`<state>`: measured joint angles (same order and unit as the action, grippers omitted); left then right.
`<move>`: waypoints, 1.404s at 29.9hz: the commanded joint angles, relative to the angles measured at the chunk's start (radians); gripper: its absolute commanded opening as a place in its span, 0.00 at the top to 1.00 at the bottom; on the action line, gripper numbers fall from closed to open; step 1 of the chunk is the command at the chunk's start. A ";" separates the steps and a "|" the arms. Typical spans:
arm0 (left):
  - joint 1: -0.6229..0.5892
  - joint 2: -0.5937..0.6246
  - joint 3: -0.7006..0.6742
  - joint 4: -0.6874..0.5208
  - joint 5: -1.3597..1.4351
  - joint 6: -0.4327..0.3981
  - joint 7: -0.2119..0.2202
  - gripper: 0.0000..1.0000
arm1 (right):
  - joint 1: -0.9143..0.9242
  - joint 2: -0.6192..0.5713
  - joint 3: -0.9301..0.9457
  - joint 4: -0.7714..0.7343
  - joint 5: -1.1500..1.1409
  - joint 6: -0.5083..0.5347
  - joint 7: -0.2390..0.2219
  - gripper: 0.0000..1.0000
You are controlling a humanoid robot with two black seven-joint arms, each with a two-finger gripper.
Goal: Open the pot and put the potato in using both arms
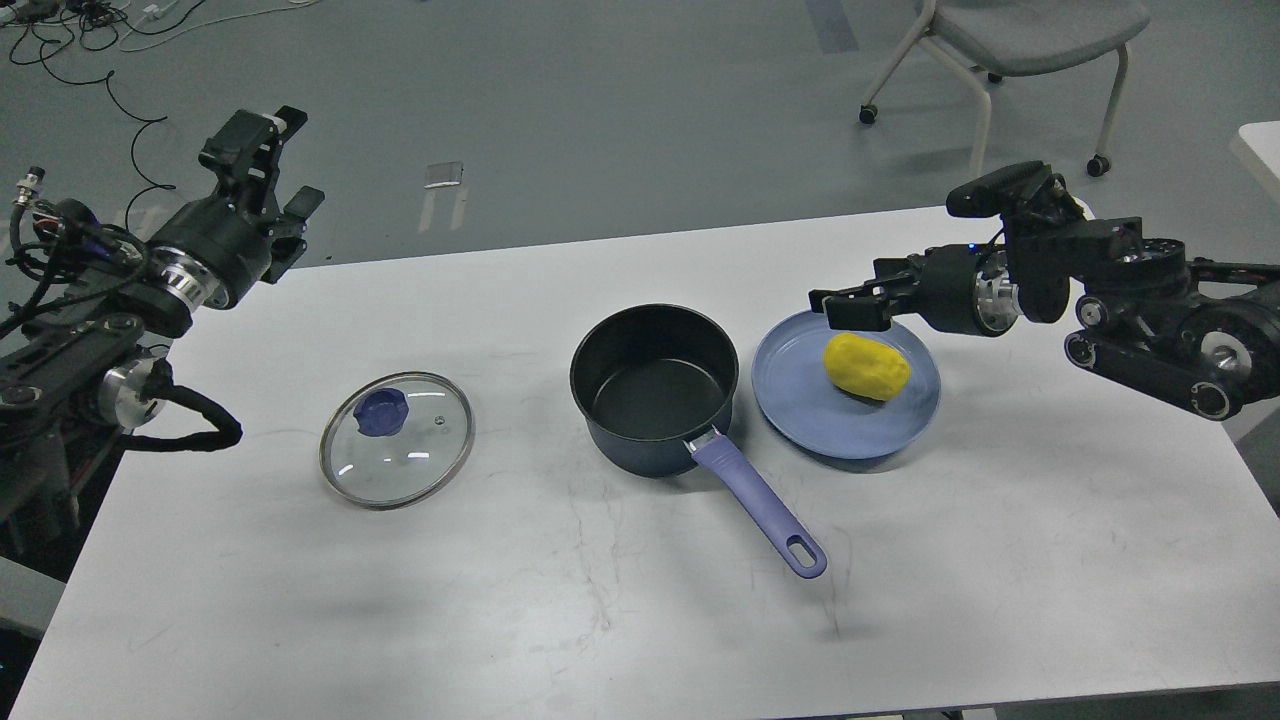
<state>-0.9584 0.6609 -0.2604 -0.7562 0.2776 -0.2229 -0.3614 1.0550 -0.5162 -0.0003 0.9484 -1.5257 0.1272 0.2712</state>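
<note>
The dark pot (655, 385) stands open and empty at the table's middle, its purple handle (760, 510) pointing to the front right. Its glass lid (420, 462) with a purple knob lies flat on the table to the left. The yellow potato (866, 366) lies on a blue plate (800, 410) right of the pot. My left gripper (278, 165) is open and empty, raised high beyond the table's far left corner, well away from the lid. My right gripper (845, 305) points left, just above the plate's far rim next to the potato, and looks open and empty.
The white table (600, 620) carries only the pot, lid and plate. A grey wheeled chair (1020, 40) stands behind the far right corner. Cables (130, 130) lie on the floor at the far left. Another white surface (1262, 150) shows at the right edge.
</note>
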 commanded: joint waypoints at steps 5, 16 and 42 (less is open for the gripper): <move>0.018 0.002 -0.043 0.000 -0.063 -0.016 0.105 0.02 | 0.020 0.010 -0.116 -0.040 -0.051 -0.001 0.003 0.04; 0.017 -0.003 -0.046 0.000 -0.063 -0.009 0.095 0.02 | 0.003 0.053 -0.130 -0.065 -0.051 -0.001 0.003 0.16; 0.004 -0.040 -0.045 -0.002 -0.049 -0.006 0.093 0.02 | 0.174 0.229 -0.082 0.113 0.205 -0.098 0.002 0.84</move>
<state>-0.9536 0.6241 -0.3059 -0.7578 0.2282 -0.2282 -0.2685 1.2096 -0.3488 -0.0783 1.0669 -1.3342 0.0287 0.2727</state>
